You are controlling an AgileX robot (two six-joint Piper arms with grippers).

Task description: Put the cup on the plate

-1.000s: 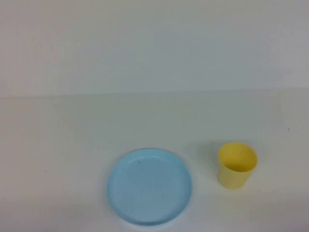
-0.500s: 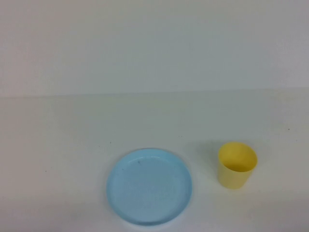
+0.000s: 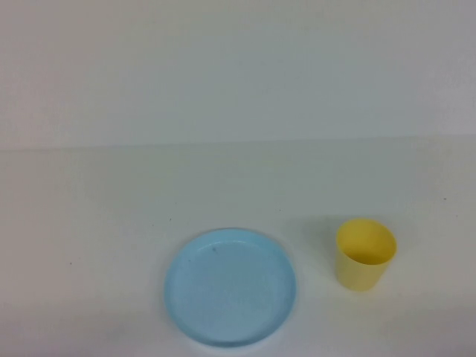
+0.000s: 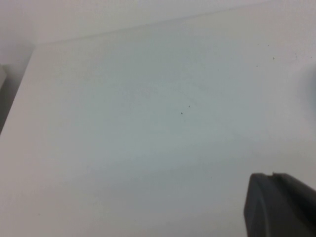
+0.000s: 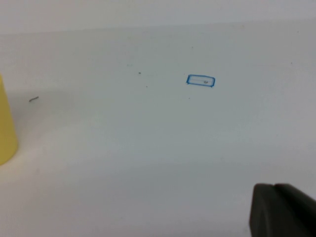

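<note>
The yellow cup (image 3: 364,253) stands upright on the white table, just to the right of the light-blue plate (image 3: 230,287), with a small gap between them. The plate lies flat near the table's front edge, with nothing on it. Neither arm shows in the high view. My left gripper (image 4: 273,175) shows only as a dark tip over bare table, its fingers together and empty. My right gripper (image 5: 274,186) looks the same, shut and empty. In the right wrist view the cup's side (image 5: 6,128) shows at the frame's edge, well apart from that gripper.
The white table (image 3: 111,208) meets a white wall at the back. A small blue rectangle mark (image 5: 201,80) is drawn on the table in the right wrist view. The table's edge (image 4: 19,94) shows in the left wrist view.
</note>
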